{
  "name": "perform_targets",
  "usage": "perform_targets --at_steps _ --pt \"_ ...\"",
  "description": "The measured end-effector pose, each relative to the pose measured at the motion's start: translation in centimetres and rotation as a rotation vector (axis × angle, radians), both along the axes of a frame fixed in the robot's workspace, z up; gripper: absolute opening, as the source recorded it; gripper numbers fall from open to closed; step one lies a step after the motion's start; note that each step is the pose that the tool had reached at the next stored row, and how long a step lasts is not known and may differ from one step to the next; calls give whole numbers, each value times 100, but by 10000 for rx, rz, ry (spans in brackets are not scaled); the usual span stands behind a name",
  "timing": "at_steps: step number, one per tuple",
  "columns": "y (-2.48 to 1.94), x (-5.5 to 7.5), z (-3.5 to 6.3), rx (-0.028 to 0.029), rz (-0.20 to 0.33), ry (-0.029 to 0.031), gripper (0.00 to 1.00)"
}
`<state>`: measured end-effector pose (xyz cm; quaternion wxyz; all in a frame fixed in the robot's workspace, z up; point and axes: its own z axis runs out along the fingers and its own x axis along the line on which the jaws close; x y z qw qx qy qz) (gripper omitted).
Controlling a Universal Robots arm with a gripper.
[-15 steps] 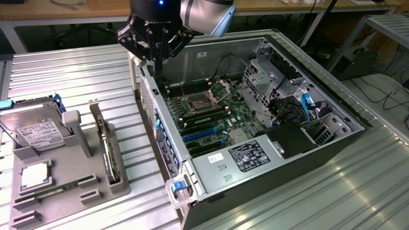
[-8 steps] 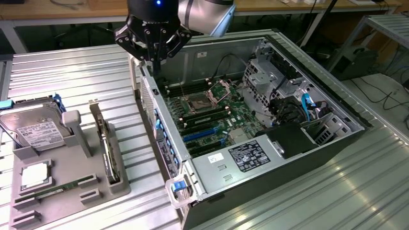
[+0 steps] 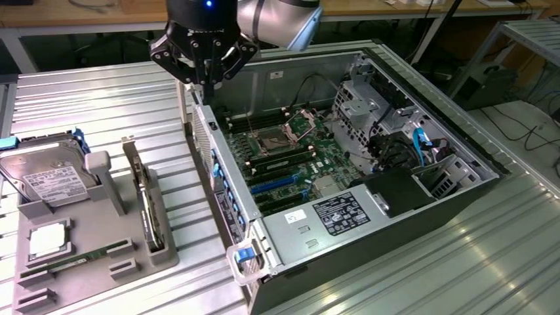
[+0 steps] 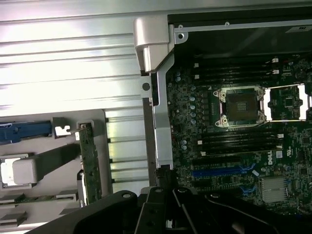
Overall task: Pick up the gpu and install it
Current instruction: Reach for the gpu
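The gpu is a thin dark card standing on edge in a slot of the grey tray, at the exterior view's left. The wrist view shows the gpu edge-on beside the open computer case. My gripper hangs high over the case's rear wall, well away from the gpu, with its black fingers shut and nothing between them. Its fingertips appear in the wrist view over the case's metal edge. Blue expansion slots lie on the motherboard inside the case.
The tray also carries a silver hard drive, a processor chip and a green memory stick. Inside the case are an open processor socket, a labelled power supply and cables. Everything sits on a ribbed metal table.
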<state>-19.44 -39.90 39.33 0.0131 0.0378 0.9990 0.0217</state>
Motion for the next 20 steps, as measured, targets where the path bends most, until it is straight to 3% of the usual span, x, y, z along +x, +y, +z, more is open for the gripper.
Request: perform_targets --at_steps 6,12,20 --pt "0 -60 -1 -16 17 0 11" --pt "-1 -94 1 -290 76 0 11" --pt "0 -236 0 -294 314 -3 11"
